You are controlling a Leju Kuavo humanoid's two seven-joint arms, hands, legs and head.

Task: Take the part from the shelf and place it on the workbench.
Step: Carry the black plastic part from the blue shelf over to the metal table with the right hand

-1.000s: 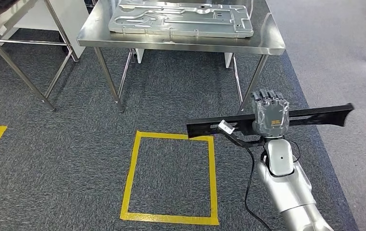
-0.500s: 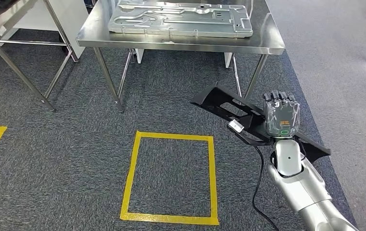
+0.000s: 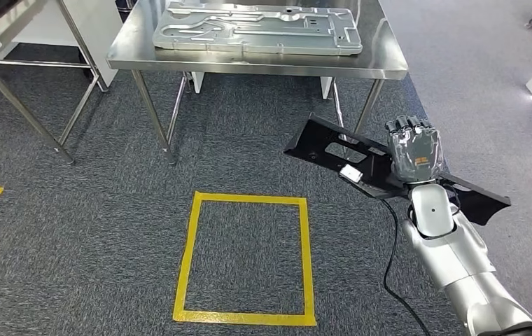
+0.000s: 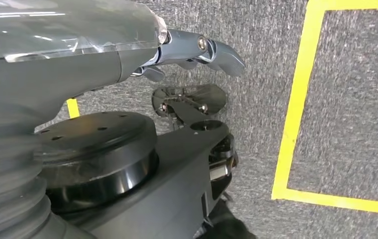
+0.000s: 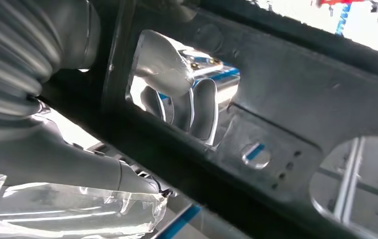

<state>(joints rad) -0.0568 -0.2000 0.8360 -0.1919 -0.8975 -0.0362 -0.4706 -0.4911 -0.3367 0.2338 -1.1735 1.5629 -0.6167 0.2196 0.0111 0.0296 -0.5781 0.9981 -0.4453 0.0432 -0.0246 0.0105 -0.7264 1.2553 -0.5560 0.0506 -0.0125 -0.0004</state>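
Where the head view looks down on grey carpet, the right hand [image 3: 413, 149] is seen raised in front of the robot, its fingers wrapped around a long black part [image 3: 347, 157]. The part is held in the air, tilted, one end toward the steel surface [image 3: 382, 66] and the other end low beside the silver forearm. A small white camera [image 3: 351, 173] is fixed to the right wrist by a bracket. The part is well short of the surface, on which a large grey stamped metal panel [image 3: 256, 28] lies flat. A square of yellow tape [image 3: 246, 259] is marked on the carpet below and to the left of the hand.

In the left wrist view, the left hand [image 4: 187, 52] is seen hanging above the carpet, its fingers loosely curled with nothing between them, beside a line of the yellow tape.

In the right wrist view, the fingers [image 5: 187, 104] of the right hand are seen through a cut-out in the dark part, closed on it.
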